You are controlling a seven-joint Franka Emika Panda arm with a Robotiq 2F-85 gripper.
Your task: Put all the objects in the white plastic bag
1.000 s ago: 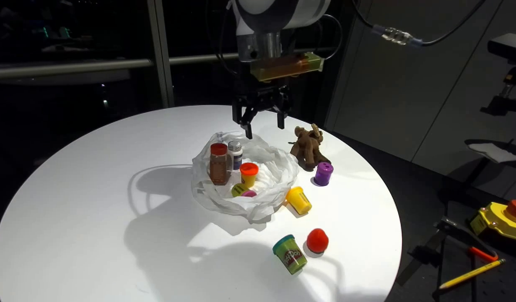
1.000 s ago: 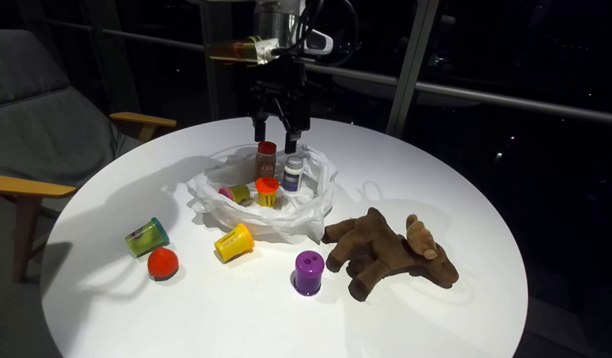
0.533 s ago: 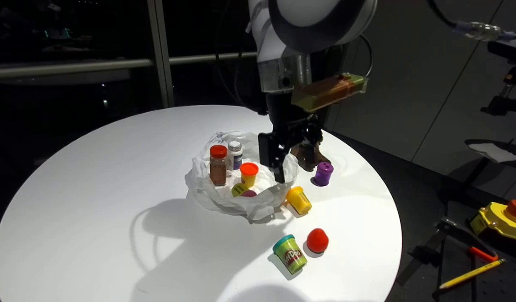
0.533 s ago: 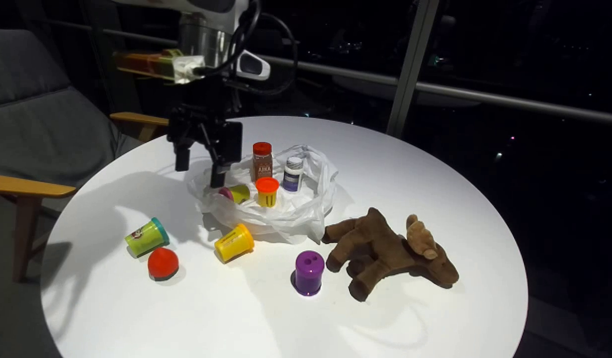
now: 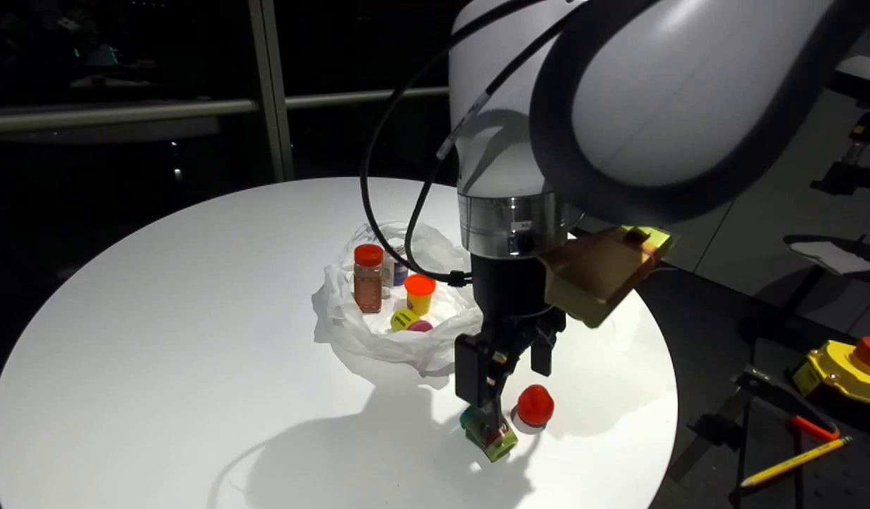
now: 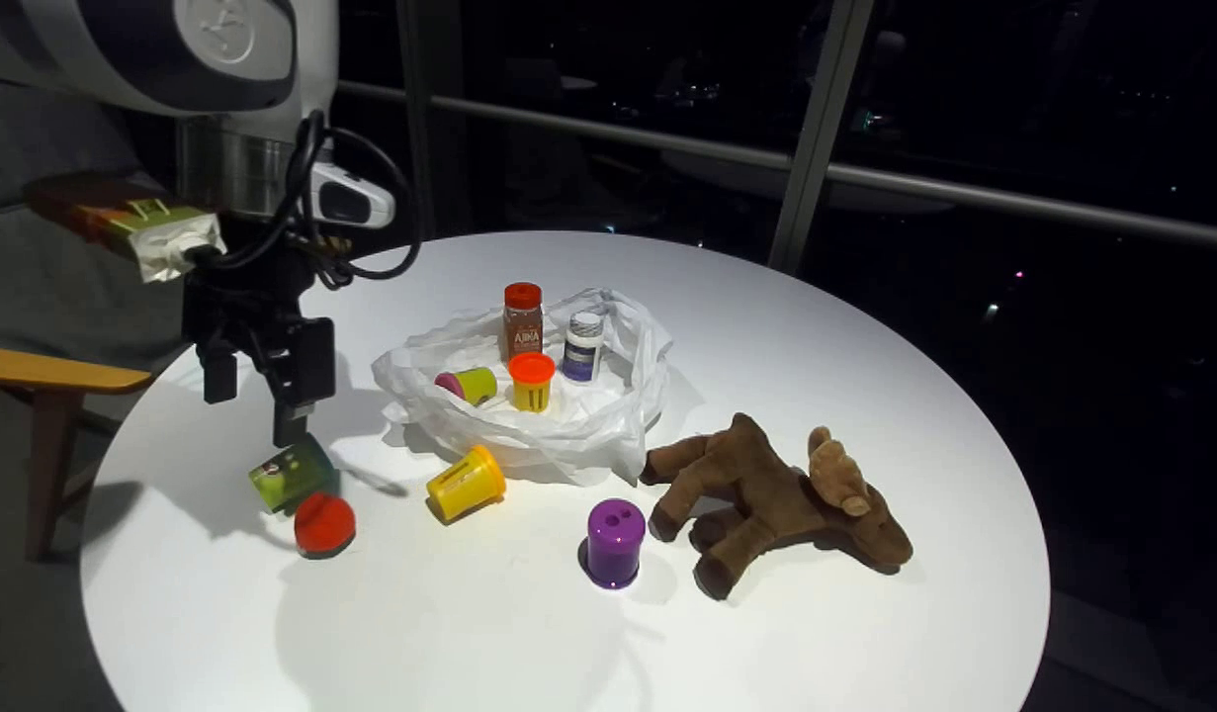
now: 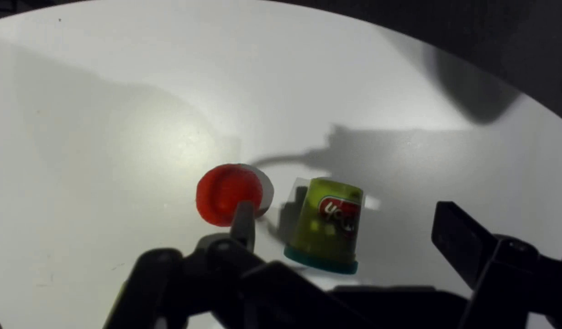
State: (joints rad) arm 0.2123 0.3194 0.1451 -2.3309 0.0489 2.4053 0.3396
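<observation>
The pincer hangs with its fingers spread wide apart, above a green tub with a teal lid that lies on its side on the white round surface. In the wrist view the green tub appears between the two fingers, a gap on either side. Its red oval label carries white letters, upside down there: "oh" can be made out, the rest is too blurred. Just beside the tub, and apart from it, is a rounded red toy.

The wrinkled, translucent white plastic bag spreads out on the surface, four things inside. A clear jar with a red lid and reddish-brown contents stands upright, its pale capitals beginning "AJI", the last letters hard to settle. Near it stands a white bottle with a blue-purple label, the print too small to read. A yellow tub with a red-orange lid stands upright, and next to it a yellow-green tub with a pink lid lies on its side.

Outside the bag are a yellow tub with an orange-yellow lid, lying on its side, its lettering illegible; an upright purple cylinder with two holes in its top; and a brown plush animal with tan antlers. On the metal collar above the pincer, a pale sticker bears marks too small to read.
</observation>
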